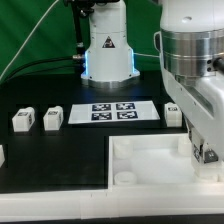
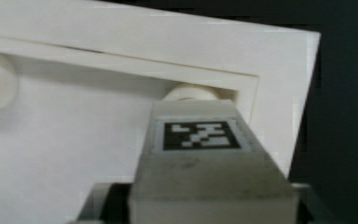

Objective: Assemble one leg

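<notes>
the gripper [image 1: 206, 153] clamps a smooth, white, rectangular leg [image 2: 202, 150].

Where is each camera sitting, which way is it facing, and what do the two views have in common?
Exterior view: off the arm, facing across the table toward the robot base; marker board mid-table, the arm and gripper on the exterior view's right.
Wrist view: on the wrist, looking along the gripper at the leg it grips.
Shared: the gripper over a corner of the white tray-like part.
</notes>
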Controlling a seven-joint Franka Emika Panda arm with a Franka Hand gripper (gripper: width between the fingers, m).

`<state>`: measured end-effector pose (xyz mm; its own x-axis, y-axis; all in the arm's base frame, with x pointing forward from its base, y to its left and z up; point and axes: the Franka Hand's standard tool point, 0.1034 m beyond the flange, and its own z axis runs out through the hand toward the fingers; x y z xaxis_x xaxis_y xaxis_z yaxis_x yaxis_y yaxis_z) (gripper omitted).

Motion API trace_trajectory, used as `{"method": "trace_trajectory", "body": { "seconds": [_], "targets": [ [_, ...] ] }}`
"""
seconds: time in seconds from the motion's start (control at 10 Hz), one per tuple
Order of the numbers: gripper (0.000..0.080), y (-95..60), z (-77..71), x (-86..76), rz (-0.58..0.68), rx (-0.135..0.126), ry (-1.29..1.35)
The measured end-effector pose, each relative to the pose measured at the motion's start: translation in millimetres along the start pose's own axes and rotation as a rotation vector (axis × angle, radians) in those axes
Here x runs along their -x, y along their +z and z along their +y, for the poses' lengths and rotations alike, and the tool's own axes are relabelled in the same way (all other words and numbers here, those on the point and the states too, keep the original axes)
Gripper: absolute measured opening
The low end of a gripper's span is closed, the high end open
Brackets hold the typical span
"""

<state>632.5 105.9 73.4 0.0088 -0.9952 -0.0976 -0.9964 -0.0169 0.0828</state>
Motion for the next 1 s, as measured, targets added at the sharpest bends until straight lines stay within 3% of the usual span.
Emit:
{"method": "trace_trajectory", "body": {
  "seconds": [0.2, 0.3, 0.4, 0.5, 1.0],
  "targets": [
    [0.0291, 0.4, 0.1, 0.0, 0.000, 0.000, -0.024],
    [0.0494, 1.0, 0.3, 0.2, 0.000, 0.001, -0.051],
    [0.0494, 1.1, 0.5, 1.1, 0.000, 0.002, -0.056],
    [0.0602, 0.8, 0.4, 3.3, 0.001, 0.002, -0.113],
    [0.0649, 0.0, 0.1, 4.4, 0.002, 0.004, -0.693]
  ]
}}
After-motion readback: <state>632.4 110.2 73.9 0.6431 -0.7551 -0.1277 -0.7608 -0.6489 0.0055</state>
